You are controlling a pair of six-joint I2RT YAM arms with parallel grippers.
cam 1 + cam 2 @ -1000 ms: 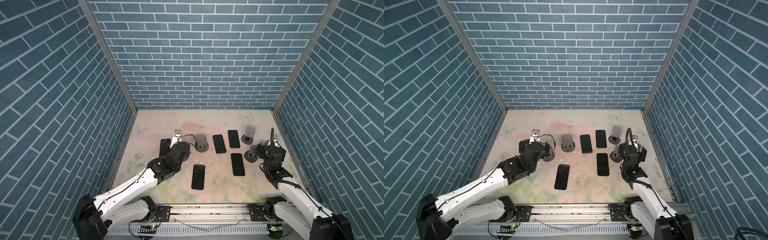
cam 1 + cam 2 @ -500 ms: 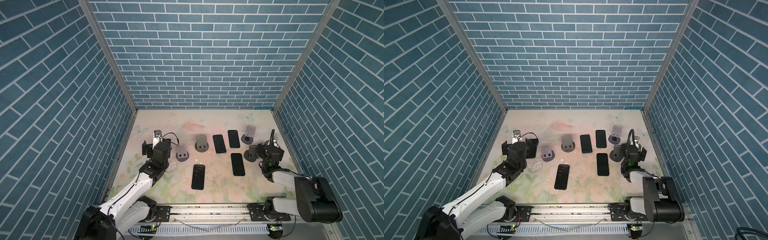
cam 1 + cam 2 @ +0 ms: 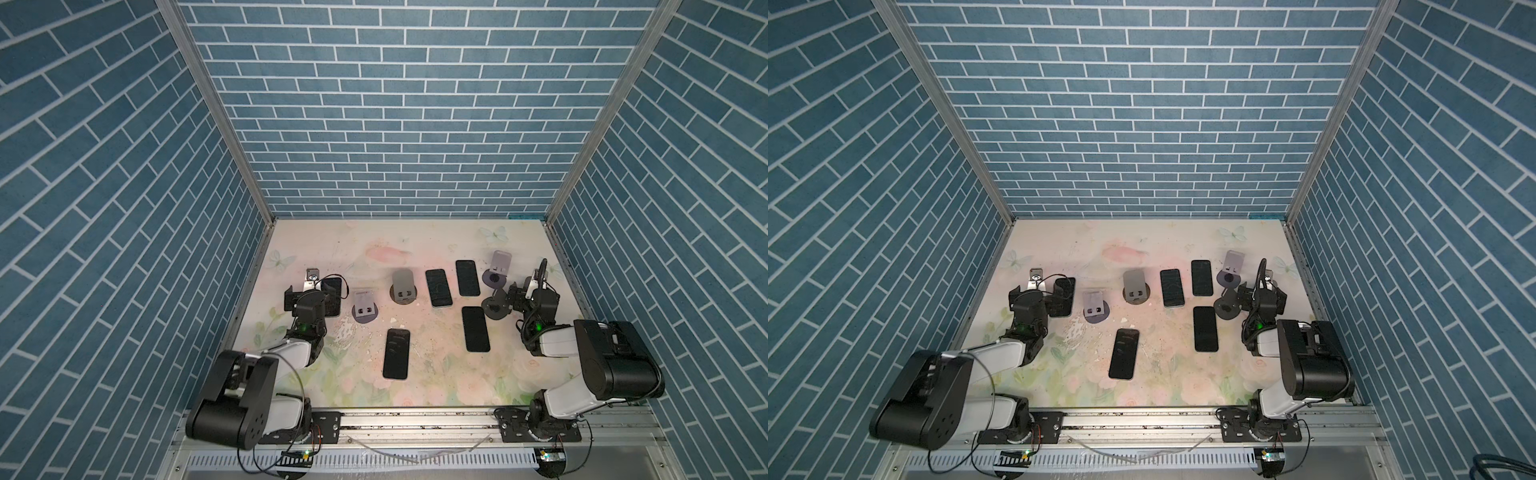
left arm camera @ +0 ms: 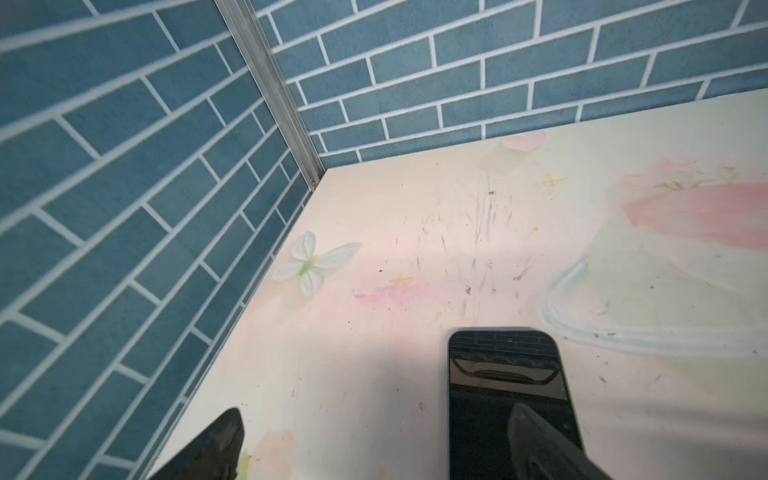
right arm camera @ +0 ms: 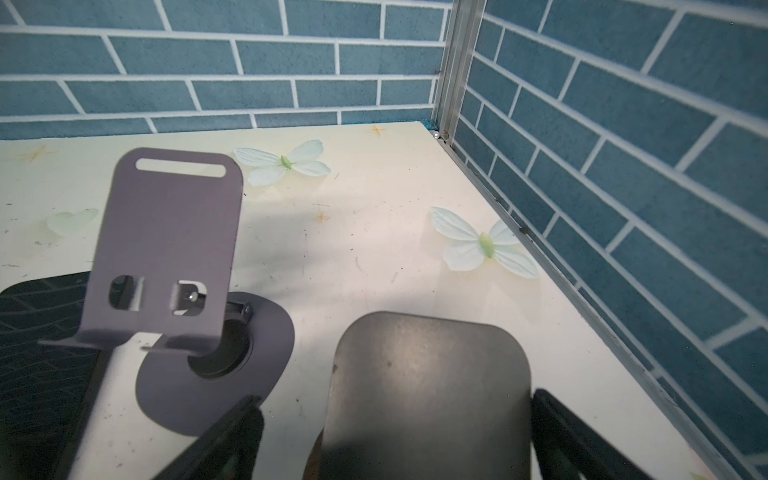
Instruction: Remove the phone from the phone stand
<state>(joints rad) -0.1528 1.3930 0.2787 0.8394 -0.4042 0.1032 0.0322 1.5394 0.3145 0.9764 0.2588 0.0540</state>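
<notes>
your left gripper point(image 4: 374, 411) and right gripper point(image 5: 395, 399) stand wide open, holding nothing; the nearest phone point(image 4: 490, 374) lies flat on the table point(image 4: 415, 249), on no stand, partly under the left jaws, contact unclear; expect it stiff, slick and glass-faced, so pinch its long edges; its near end is cut off; the dark stand point(image 5: 428, 374) between the right jaws shows only a bare plate.
</notes>
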